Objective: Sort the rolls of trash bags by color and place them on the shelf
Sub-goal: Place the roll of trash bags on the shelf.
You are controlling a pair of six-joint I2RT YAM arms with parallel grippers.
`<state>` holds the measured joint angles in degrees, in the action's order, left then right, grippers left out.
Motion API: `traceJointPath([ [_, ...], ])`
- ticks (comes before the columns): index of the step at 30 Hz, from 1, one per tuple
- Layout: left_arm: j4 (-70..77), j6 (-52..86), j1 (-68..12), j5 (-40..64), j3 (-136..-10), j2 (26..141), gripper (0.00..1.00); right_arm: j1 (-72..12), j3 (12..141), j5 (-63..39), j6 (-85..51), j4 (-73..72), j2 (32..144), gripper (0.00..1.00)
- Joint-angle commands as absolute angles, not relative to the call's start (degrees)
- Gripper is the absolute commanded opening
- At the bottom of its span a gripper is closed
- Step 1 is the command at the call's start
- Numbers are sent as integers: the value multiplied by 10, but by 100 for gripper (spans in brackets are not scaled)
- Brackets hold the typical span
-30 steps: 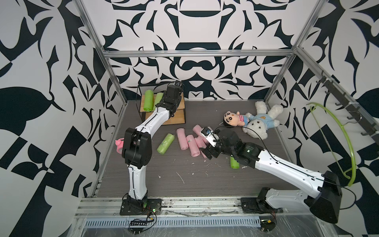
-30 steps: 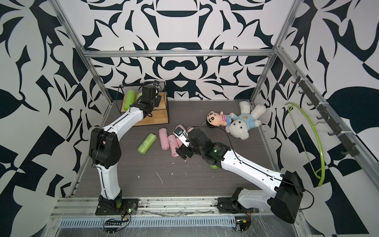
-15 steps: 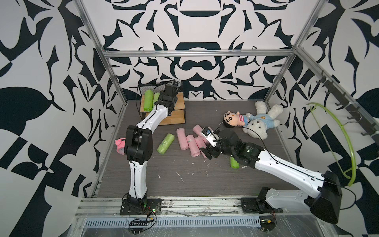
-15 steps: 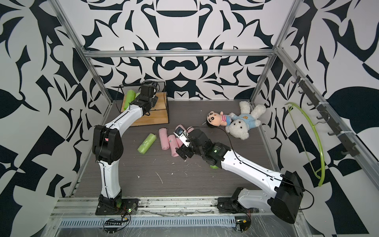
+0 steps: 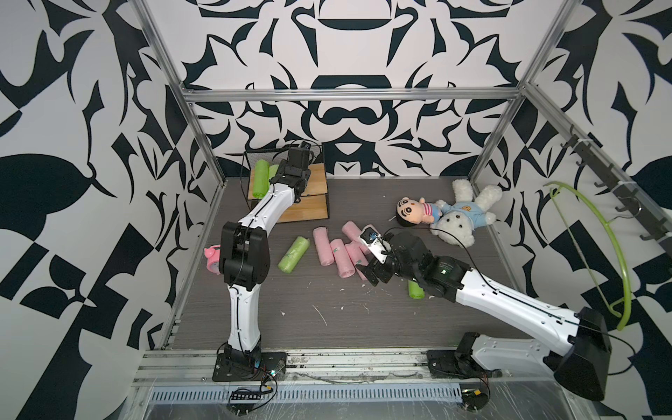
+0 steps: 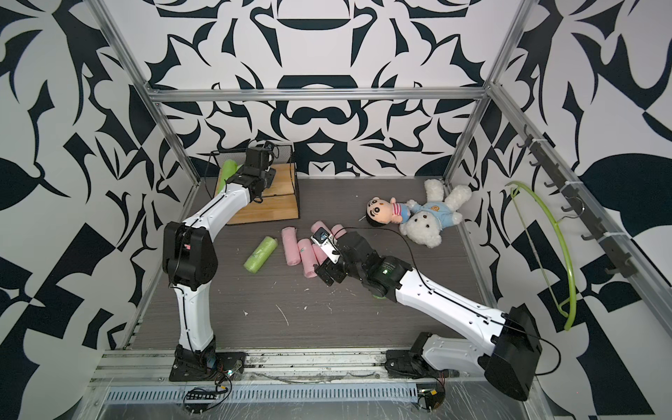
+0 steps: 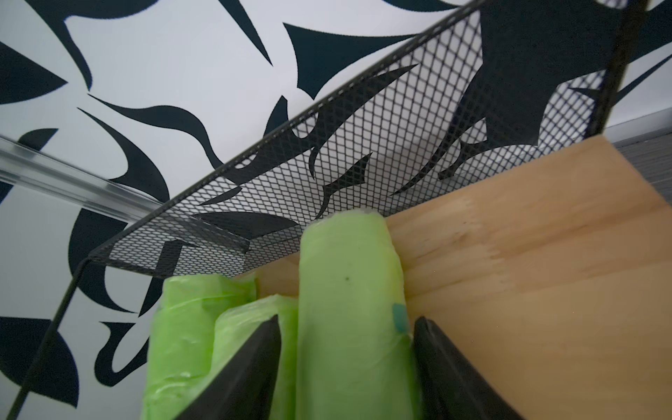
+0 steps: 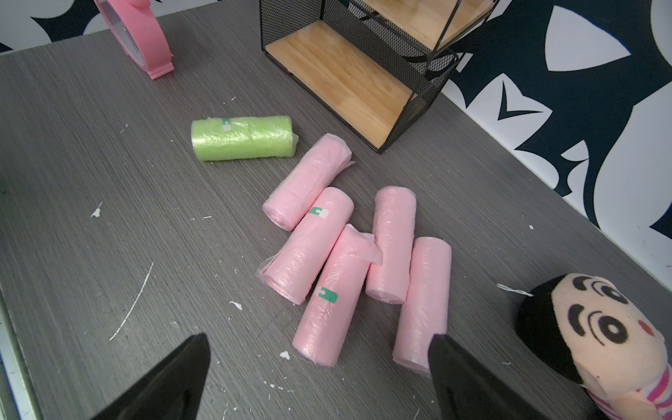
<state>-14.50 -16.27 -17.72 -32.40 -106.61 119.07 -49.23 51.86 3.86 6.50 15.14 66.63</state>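
- While colours are being sorted, green rolls (image 5: 260,178) are grouped on the shelf (image 5: 318,182) in both top views.
- Left wrist: left gripper (image 7: 345,323) is clamped on another green roll (image 7: 349,269), aligned beside them.
- Right wrist: right gripper (image 8: 319,338) is spread wide above pink rolls (image 8: 307,251).

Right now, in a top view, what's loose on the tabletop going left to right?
pink alarm clock → lone green roll → cluster of pink rolls → second green roll → teddy bear. Boy doll left out: it lines up with the second green roll.
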Motion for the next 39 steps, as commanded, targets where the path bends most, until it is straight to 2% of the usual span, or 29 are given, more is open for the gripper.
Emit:
traceJointPath([
  [1, -160, -152, -166, -332, -1084, 1198, 64, -491, 517, 48, 54, 134, 648, 100],
  [12, -189, -102, -167, -277, -1092, 1172, 66, -482, 530, 67, 13, 161, 666, 100],
  [19, -195, -64, -170, -228, -1082, 1140, 71, -464, 545, 93, -33, 201, 679, 100],
  [26, -199, -51, -176, -221, -1072, 1111, 76, -425, 547, 101, -90, 246, 669, 100],
  [32, -227, -12, -181, -208, -1054, 1068, 77, -363, 533, 177, -179, 325, 643, 99],
  [39, -197, 114, -186, -61, -912, 930, 77, -278, 524, 173, -232, 393, 658, 98],
])
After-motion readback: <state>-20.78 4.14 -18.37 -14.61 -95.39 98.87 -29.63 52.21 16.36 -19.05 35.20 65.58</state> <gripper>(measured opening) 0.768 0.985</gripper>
